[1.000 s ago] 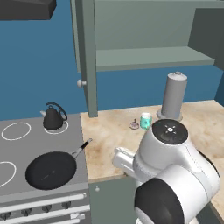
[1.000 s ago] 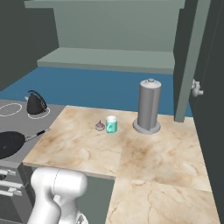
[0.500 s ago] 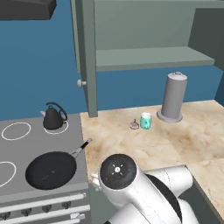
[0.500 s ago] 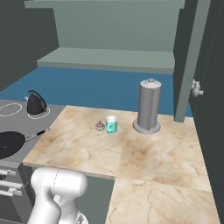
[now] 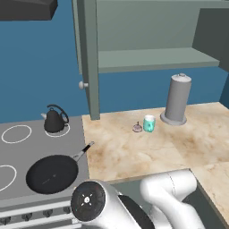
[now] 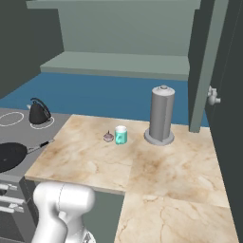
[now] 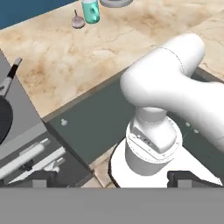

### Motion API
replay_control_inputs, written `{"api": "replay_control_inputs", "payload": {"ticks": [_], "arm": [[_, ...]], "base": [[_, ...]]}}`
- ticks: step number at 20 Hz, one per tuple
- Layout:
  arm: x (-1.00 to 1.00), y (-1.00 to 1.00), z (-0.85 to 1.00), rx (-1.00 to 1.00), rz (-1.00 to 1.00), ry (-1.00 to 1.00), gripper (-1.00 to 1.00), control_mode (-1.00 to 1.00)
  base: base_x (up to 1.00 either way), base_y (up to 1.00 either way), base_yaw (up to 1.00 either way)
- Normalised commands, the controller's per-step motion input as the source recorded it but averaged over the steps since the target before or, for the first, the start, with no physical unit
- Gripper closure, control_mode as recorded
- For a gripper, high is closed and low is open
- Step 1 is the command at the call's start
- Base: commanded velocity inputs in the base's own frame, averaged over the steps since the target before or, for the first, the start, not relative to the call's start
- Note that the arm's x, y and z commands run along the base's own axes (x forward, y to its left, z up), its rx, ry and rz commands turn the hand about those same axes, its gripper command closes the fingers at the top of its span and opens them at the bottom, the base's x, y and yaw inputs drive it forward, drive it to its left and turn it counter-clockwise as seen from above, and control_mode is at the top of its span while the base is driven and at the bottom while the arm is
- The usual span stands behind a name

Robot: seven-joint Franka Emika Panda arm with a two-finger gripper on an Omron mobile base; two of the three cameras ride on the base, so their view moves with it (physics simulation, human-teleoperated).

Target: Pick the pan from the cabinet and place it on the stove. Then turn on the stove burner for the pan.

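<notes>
While the pan [image 5: 52,173] sits on the stove [image 5: 27,150], the pincer [image 7: 112,178] hangs spread wide.

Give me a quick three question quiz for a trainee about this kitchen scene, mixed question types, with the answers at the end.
1. True or false: the pan sits on the stove.
2. Multiple choice: what stands on the back burner ring beside the counter? A) the kettle B) the teal cup C) the grey canister
3. Fill in: the cabinet door stands ____.

Key: 1 true. 2 A. 3 open.
</notes>
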Motion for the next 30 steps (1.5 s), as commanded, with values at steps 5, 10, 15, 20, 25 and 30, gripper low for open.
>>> {"api": "replay_control_inputs", "payload": {"ticks": [5,10,15,20,25,30], "arm": [[0.16,0.18,-0.34,-0.04,0.17,-0.18,-1.0,-1.0],[0.26,0.15,-0.38,-0.02,0.26,-0.2,-1.0,-1.0],[0.12,0.18,-0.52,-0.03,0.27,-0.24,-1.0,-1.0],[-0.14,0.24,-0.58,-0.07,0.17,-0.28,-1.0,-1.0],[0.06,0.07,-0.5,-0.01,0.02,-0.3,-1.0,-1.0],[0.18,0.01,-0.47,0.0,0.0,-0.29,-1.0,-1.0]], "base": [[0.0,0.0,0.0],[0.0,0.0,0.0],[0.0,0.0,0.0],[0.0,0.0,0.0],[0.0,0.0,0.0],[0.0,0.0,0.0]]}}
